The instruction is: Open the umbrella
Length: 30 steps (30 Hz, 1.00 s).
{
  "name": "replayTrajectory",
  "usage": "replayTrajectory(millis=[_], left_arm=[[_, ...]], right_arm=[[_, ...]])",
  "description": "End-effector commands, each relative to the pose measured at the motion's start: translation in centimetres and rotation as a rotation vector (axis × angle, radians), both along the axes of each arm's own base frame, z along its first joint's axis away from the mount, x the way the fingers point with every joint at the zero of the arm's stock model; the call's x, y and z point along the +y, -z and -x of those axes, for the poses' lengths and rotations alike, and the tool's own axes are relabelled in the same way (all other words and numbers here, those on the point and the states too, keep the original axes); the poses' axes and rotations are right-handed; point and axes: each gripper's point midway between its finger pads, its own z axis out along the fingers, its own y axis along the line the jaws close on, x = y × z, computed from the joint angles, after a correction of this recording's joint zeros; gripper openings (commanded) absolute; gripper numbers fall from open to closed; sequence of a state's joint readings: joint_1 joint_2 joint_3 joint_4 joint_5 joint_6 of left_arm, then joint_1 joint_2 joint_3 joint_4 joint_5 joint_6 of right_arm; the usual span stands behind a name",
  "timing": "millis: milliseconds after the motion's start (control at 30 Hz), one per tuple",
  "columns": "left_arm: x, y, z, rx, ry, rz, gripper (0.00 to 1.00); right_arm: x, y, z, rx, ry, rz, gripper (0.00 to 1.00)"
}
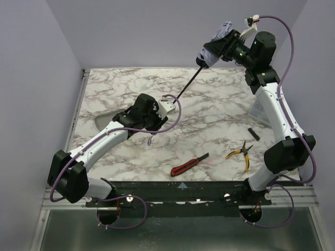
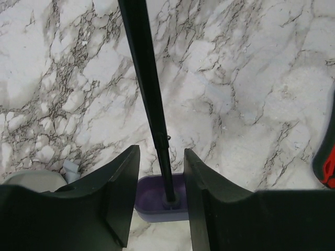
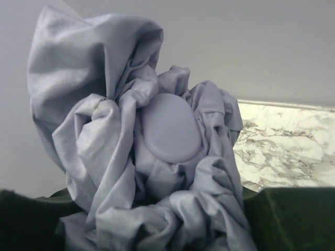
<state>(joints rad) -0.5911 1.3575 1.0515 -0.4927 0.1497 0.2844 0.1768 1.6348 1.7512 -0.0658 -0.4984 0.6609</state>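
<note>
The umbrella hangs stretched between both arms above the marble table. Its folded lavender canopy [image 1: 215, 46] is bunched at the upper right, with my right gripper [image 1: 230, 46] shut on it. In the right wrist view the crumpled fabric [image 3: 99, 141] and the oval top cap [image 3: 170, 128] fill the space between the fingers of the right gripper [image 3: 157, 219]. The thin black shaft [image 1: 188, 83] runs down and left to the handle. My left gripper [image 1: 161, 111] holds it there. Up close, the lavender handle [image 2: 152, 197] sits between the fingers of the left gripper [image 2: 162, 180], and the shaft [image 2: 149, 89] rises from it.
A red-and-black utility knife [image 1: 188, 164] lies near the front middle of the table. Yellow-handled pliers [image 1: 239, 152] and a small black ridged piece [image 1: 254, 133] lie at the front right. A pale grey object [image 1: 103, 121] rests beside the left arm.
</note>
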Motion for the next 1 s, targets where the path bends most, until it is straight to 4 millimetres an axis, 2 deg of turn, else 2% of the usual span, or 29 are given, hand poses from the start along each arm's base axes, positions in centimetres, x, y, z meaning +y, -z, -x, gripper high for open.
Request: replayTrajectory(millis=[0,133,200,300,400,533,700,833,967], left_arm=[[3.2,4.3,4.2,0.176,0.003,-0.141,0.39],[3.6,5.1,5.0,0.204,0.010,-0.154,0.38],[3.6,5.1,5.3,0.214,0.009,-0.148,0.38],[2.3,3.0,4.3,0.183,0.005,-0.085,0.42],[-0.4,-2.1,2.7,0.112,0.025,0.051,0.54],[-3.2,-9.3,1.6,0.019,0.073,0.218,0.70],[-5.3,-17.4,0.9,-0.138,0.147,0.383,0.84],[-6.9,-22.0,-0.1,-0.217,0.179,0.485,0.88],[-8.8,-23.9,-1.7,-0.210,0.175,0.524,0.89]], right_arm=[[-4.0,-8.7,-0.4,-0.258,0.126,-0.075,0.00],[-5.0,-9.4,-0.7,-0.278,0.145,-0.082,0.00],[-4.7,-9.2,-0.6,-0.274,0.123,-0.082,0.00],[-3.3,-7.4,0.2,-0.230,0.024,-0.105,0.00],[-0.9,-4.4,1.7,-0.174,-0.086,-0.119,0.00],[2.0,-1.8,4.3,-0.126,-0.201,-0.135,0.00],[3.3,-1.5,6.9,-0.169,-0.265,-0.166,0.00],[4.1,-1.7,8.3,-0.204,-0.301,-0.188,0.00],[5.0,-2.1,9.7,-0.243,-0.335,-0.190,0.00]])
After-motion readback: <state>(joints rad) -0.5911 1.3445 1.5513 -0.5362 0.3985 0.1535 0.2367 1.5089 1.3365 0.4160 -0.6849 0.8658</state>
